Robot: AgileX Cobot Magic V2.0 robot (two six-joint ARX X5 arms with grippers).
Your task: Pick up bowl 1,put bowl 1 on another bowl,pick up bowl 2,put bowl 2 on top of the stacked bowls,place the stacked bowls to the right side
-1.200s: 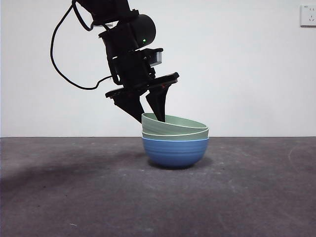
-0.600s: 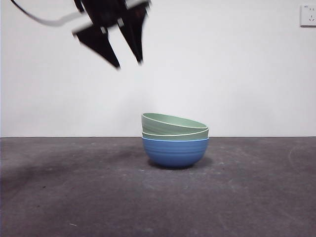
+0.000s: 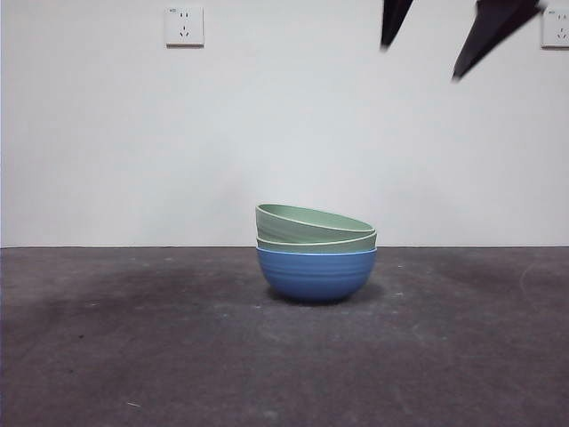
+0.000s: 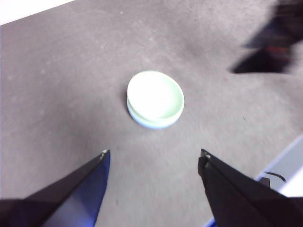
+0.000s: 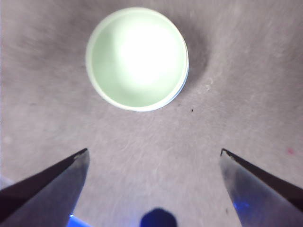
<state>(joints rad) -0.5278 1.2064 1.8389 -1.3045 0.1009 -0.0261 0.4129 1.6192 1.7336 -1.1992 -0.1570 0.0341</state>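
Stacked bowls sit mid-counter: blue ribbed bowl at the bottom, one green bowl nested flat in it, top green bowl tilted, its rim higher on the side toward the wall socket. Stacking looks done; only the move to the right side is left. Right gripper hangs high above the stack, jaws spread wide, holding nothing. Left gripper is also high and well off the stack, jaws partly open, empty. In the front view only two dark jaw tips show high above the stack, away from the socket, likely the right gripper. Risks: the tilted top bowl isn't seated, so pinching one rim could lift only that bowl or pop it off; a fast carry could slide the green bowls out of the blue one.
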